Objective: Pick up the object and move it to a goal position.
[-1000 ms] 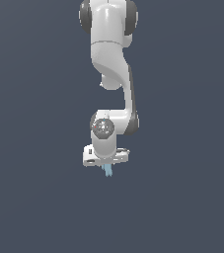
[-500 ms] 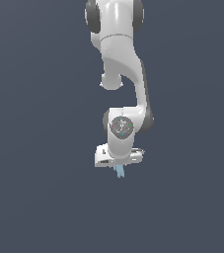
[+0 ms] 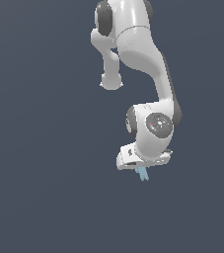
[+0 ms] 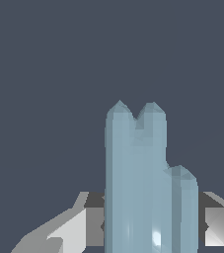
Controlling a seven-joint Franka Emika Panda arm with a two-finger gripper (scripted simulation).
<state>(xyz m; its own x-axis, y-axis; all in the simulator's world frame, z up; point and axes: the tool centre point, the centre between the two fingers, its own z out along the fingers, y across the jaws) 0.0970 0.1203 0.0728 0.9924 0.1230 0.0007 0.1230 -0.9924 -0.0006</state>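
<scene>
The object (image 3: 142, 173) is a tiny pale light-blue, thin, jagged-edged piece that sticks out below my white gripper (image 3: 141, 168) in the exterior view. In the wrist view the object (image 4: 143, 183) fills the middle, with notched tips, clamped between the grey-white fingers (image 4: 79, 227). My gripper is shut on it and holds it off any surface. The fingertips show on either side of the piece.
Only the plain dark grey-blue background surrounds the white arm (image 3: 143, 59). No other objects, containers or edges show in either view.
The arm has swung toward the exterior view's right, carrying the object with it. The grip on the object is unchanged.
</scene>
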